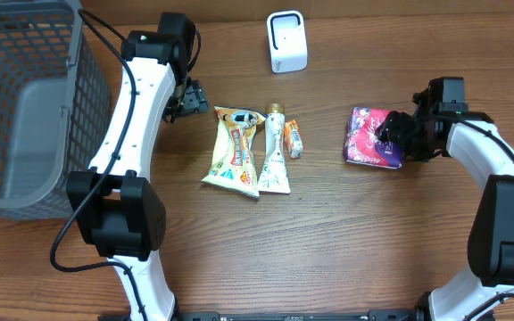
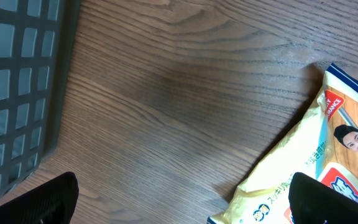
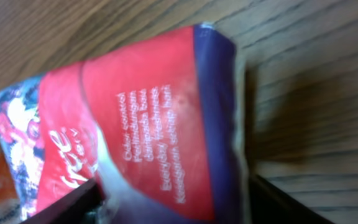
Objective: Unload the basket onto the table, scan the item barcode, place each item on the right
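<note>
- Wooden table (image 1: 346, 232) all round, grain running side to side, and we're right at the pick.
- Right gripper (image 3: 176, 205): the jaws stand either side of the red-and-purple packet (image 3: 166, 124). Whether they pinch it yet, I cannot tell.
- That packet, the item to scan, lies flat right of the table's middle.
- Left gripper (image 2: 185, 202): jaws wide apart with nothing between them, hanging over bare wood just beside the yellow snack bag (image 2: 316, 162).
- Outward: a tube (image 1: 275, 152) and a small orange box (image 1: 294, 140) lie mid-table. The white scanner (image 1: 286, 42) sits by the far edge, and the grey basket (image 1: 25, 98) at the far left corner.
- Progress: early, by my reading. The packet isn't lifted and no barcode faces the scanner, so grasp, carry and scan are all left.
</note>
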`<act>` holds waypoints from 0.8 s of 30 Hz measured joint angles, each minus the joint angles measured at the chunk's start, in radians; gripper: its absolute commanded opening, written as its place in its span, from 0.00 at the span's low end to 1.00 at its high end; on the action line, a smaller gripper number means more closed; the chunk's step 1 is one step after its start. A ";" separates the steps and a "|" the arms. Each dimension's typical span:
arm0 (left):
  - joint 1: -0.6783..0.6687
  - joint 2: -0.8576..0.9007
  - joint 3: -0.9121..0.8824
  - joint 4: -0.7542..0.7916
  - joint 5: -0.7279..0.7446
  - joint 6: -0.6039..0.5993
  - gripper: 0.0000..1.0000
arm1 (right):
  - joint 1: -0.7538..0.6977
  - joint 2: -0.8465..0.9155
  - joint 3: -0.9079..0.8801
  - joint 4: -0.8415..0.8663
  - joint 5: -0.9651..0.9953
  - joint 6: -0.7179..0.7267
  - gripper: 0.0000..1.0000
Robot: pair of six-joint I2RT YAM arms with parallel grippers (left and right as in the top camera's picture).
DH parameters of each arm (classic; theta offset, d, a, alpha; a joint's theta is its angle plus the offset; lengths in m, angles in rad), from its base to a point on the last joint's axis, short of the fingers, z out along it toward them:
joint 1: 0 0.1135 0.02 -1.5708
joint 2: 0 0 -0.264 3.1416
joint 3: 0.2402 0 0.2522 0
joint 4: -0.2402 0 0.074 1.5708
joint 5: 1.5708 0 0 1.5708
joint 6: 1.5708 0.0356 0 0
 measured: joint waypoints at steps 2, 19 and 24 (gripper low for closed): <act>0.000 0.000 0.000 0.000 0.000 0.000 1.00 | 0.000 0.000 -0.009 0.008 -0.012 -0.008 0.40; 0.000 0.000 0.000 0.000 0.000 0.000 1.00 | -0.002 0.000 0.075 -0.037 -0.168 0.051 0.04; 0.000 0.000 0.000 0.000 0.000 0.000 1.00 | 0.013 0.000 0.111 0.099 -0.236 0.154 0.04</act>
